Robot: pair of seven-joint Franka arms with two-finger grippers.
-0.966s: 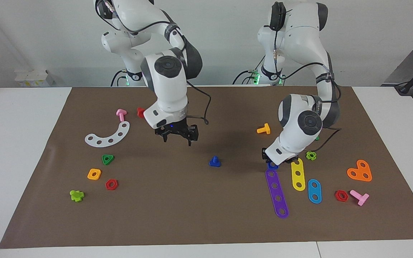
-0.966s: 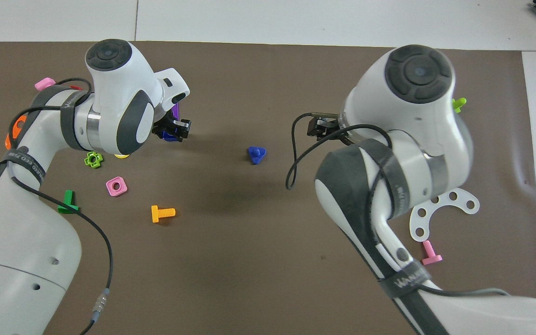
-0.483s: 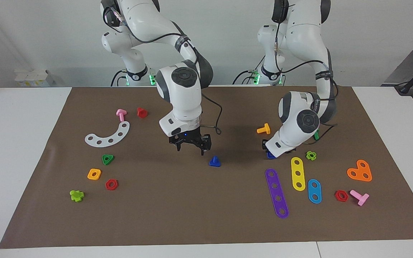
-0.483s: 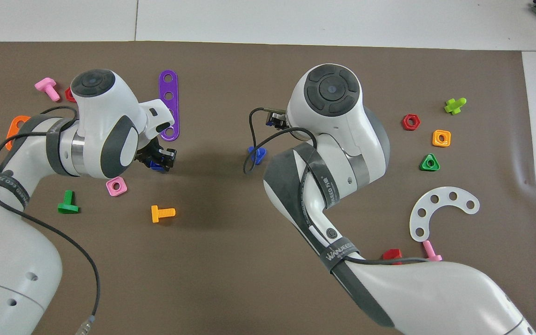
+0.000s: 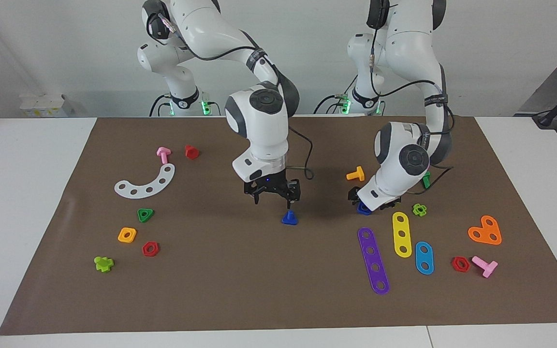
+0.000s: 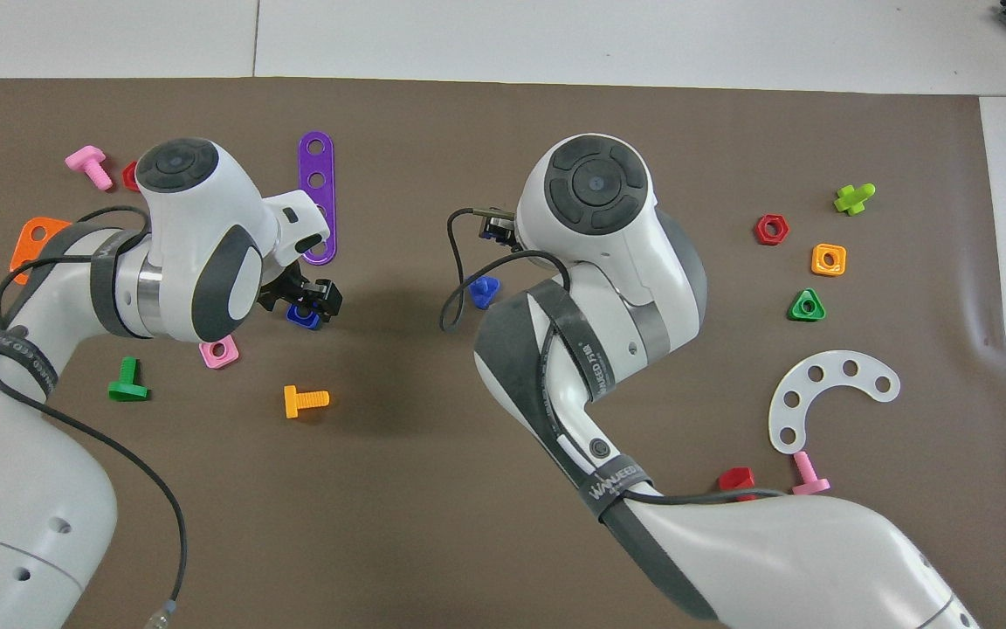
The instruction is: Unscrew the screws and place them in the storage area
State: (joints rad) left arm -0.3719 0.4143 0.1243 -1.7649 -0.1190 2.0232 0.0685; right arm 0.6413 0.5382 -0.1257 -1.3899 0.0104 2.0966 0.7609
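Observation:
The blue bolt [image 5: 289, 218] stands on its wide head, shank up, in the middle of the brown mat [image 5: 240, 290]; it also shows in the overhead view [image 6: 483, 291]. My right gripper [image 5: 272, 195] is open and hangs well above the mat, just past the bolt on the side away from the robots, not touching it. My left gripper [image 5: 363, 204] has opened and let go of a small blue squarish piece [image 5: 364, 209], which lies on the mat between the orange bolt and the purple strip. The piece also shows in the overhead view [image 6: 303, 316].
A purple strip [image 5: 373, 261], yellow strip [image 5: 402, 234] and blue strip [image 5: 424, 257] lie by the left gripper, with an orange bolt [image 5: 356, 174] and green nut [image 5: 419, 209]. A white curved strip [image 5: 145, 183] and several nuts lie toward the right arm's end.
My right gripper has swung toward the left arm's end and come down a little near the blue bolt. My left gripper has carried the blue piece off the purple strip's end, toward the robots.

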